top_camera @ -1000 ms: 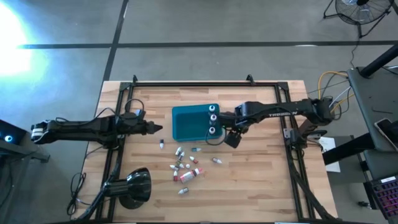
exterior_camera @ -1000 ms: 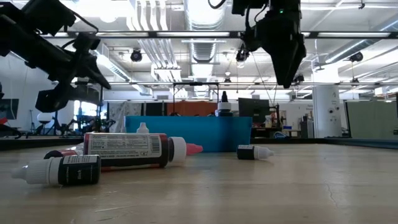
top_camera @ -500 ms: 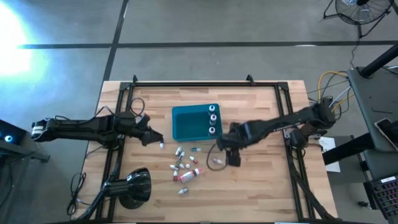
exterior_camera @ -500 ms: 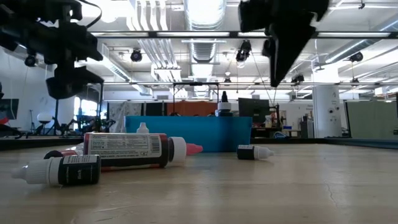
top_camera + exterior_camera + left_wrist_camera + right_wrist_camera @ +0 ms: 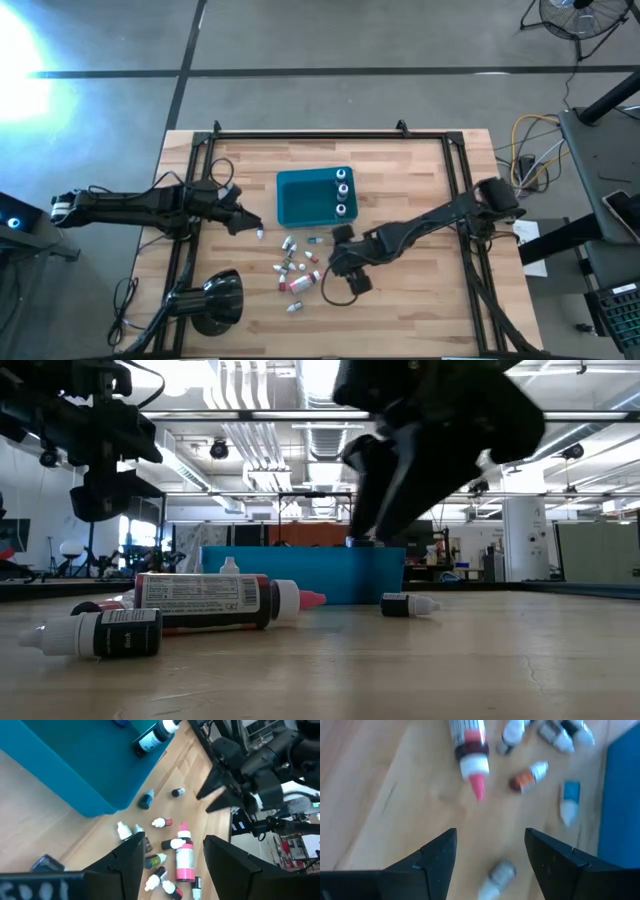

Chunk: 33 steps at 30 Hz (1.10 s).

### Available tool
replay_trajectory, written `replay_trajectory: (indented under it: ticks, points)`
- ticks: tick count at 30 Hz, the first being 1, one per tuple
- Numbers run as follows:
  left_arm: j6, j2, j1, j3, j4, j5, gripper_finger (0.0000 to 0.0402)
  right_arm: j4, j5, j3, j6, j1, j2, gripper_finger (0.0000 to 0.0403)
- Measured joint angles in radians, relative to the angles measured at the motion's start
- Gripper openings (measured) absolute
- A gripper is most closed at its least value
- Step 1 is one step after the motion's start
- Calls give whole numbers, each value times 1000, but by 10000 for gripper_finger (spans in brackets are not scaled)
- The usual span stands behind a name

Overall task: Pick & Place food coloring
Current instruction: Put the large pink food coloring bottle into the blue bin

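Teal bin (image 5: 283, 200) left behind, right gripper (image 5: 350, 274) now swung over the scattered food coloring (image 5: 300, 268), fingers (image 5: 432, 865) wide apart and empty, a pale vial (image 5: 495, 876) lying between them, next pick likely starting; left gripper (image 5: 252, 225) likewise open, empty.

A wooden table (image 5: 420, 310) carries a teal bin (image 5: 300, 200) and scattered food coloring bottles (image 5: 300, 270) beside it.

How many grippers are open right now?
2. The left gripper is open, just off the left side of the teal bin. The right gripper is open above the loose food coloring bottles. Neither is hidden.
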Motion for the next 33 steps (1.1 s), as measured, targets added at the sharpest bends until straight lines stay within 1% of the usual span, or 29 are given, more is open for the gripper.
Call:
replay_trajectory:
  ticks: [6, 9, 12, 16, 18, 25, 33]
  points:
    - [-1, 0, 0, 0, -7, 0, 178, 13, -12, 116, 15, 3, 124, 226]
    - [9, 0, 0, 0, -13, 0, 178, 14, -33, 188, -8, 14, 186, 226]
    - [10, -1, 0, 0, -20, 0, 178, -7, -34, 250, -41, 23, 240, 226]
    - [10, -2, 0, 0, -22, 0, 178, -78, -25, 304, -42, 21, 286, 226]
    - [13, -2, 0, 0, -25, 1, 178, -100, -20, 312, -45, 18, 294, 226]
    - [34, -2, 0, 0, -29, 4, 178, -74, -3, 306, -45, 17, 296, 221]
    - [38, -2, 0, 0, -29, 3, 178, -48, -11, 291, -6, 17, 296, 189]
